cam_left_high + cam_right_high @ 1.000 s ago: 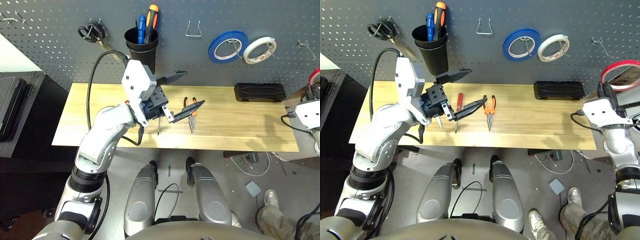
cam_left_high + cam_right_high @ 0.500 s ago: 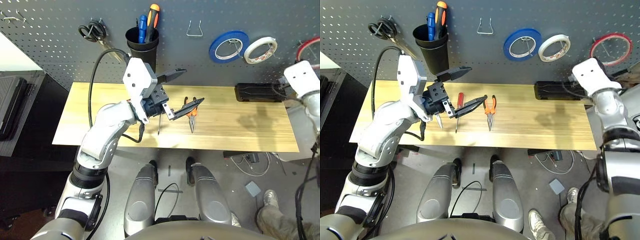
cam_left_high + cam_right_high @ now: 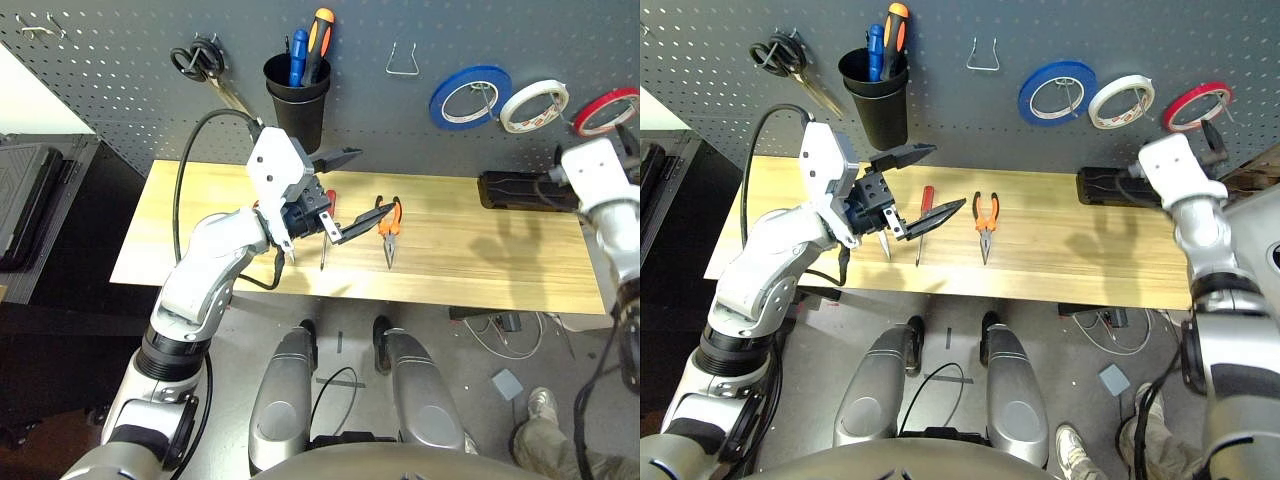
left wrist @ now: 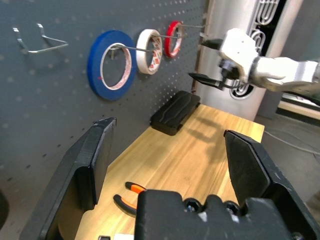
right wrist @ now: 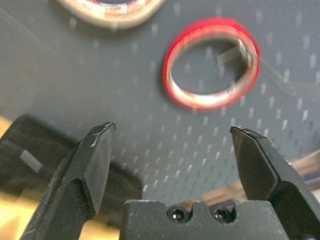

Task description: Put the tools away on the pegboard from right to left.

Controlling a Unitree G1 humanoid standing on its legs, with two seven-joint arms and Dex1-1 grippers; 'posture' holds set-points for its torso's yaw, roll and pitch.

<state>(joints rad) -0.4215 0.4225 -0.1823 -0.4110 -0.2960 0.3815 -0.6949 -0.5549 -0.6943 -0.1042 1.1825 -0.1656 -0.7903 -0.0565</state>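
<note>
Hanging free now, red tape ring (image 5: pixel 211 69) left right pincer (image 5: pixel 175 150).

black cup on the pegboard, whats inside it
The black cup holds a blue-handled tool and an orange-and-black-handled tool, handles sticking up above the rim. Their shafts and tips are hidden by the cup wall, as is anything lower inside.

You had three tape rings on the pegboard (image 3: pixel 720 40): one blue tape ring (image 3: pixel 1057 93), one white tape ring (image 3: pixel 1121 101), one red tape ring (image 3: pixel 1197 106). One black cup (image 3: pixel 876 96) held two tools. One pair of black-handled scissors (image 3: pixel 782 58) hung there, beside one empty wire hook (image 3: pixel 983 56). The table (image 3: pixel 1070 250) carried one pair of pliers (image 3: pixel 986 216), one red-handled screwdriver (image 3: pixel 923 214) and one black case (image 3: pixel 1115 186).
</note>
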